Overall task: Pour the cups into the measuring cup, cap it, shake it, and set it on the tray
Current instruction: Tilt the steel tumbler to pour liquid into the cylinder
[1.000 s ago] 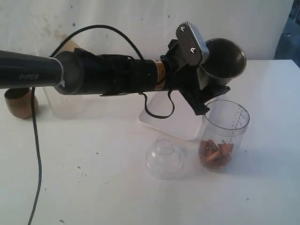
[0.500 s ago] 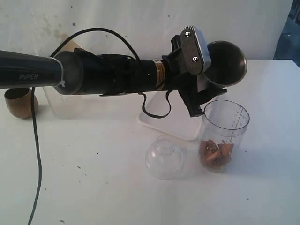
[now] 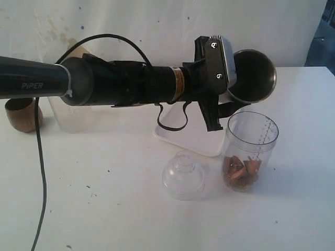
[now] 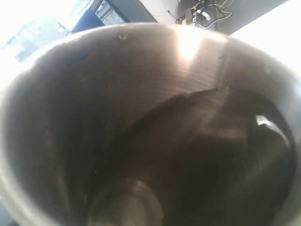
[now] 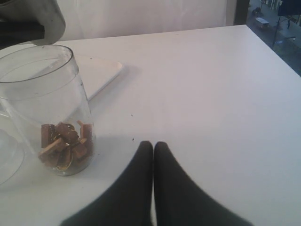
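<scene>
A white, speckled table [image 3: 104,209] stands before a stained pale wall [image 3: 157,21]. Above the measuring cup [image 3: 251,151], the left gripper [image 3: 224,86] clamps the tipped steel tumbler [image 3: 256,78]. Near that cup is the right gripper [image 5: 153,148], its fingers pressed together; the tray [image 3: 199,142] is just behind it.

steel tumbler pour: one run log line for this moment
left gripper: holding steel tumbler tipped above measuring cup | cup contents: brown pieces | right gripper: shut | dome lid: on table
</scene>
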`<state>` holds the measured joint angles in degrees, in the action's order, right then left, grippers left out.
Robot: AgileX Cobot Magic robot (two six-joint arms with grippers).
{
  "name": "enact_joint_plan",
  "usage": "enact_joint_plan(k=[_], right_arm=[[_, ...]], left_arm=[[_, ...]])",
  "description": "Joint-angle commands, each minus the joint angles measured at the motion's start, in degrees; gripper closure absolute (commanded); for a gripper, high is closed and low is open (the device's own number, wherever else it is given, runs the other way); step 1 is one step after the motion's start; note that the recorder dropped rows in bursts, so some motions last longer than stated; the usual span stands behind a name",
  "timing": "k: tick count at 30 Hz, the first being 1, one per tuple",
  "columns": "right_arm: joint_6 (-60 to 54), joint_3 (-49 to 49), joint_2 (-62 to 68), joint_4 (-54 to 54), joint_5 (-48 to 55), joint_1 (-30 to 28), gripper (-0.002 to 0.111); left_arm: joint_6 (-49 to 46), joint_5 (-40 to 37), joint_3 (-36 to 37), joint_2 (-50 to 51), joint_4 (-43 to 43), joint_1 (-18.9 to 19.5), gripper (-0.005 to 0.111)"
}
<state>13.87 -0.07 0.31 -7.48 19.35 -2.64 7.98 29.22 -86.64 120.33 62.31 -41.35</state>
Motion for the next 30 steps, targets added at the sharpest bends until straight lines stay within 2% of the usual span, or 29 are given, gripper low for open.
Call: enact_joint_plan(k=[1,30], right_arm=[[0.1,0.1,-0.3,0.0,-0.1,0.3,0.108],[0.1,0.1,-0.3,0.0,-0.1,0.3,0.108]], left_arm=[[-4.2,2.2,-1.0,-0.9,-1.4,-0.1,0.107],[-13.8,2.2,-1.0,-0.9,-1.4,0.0,0.107]])
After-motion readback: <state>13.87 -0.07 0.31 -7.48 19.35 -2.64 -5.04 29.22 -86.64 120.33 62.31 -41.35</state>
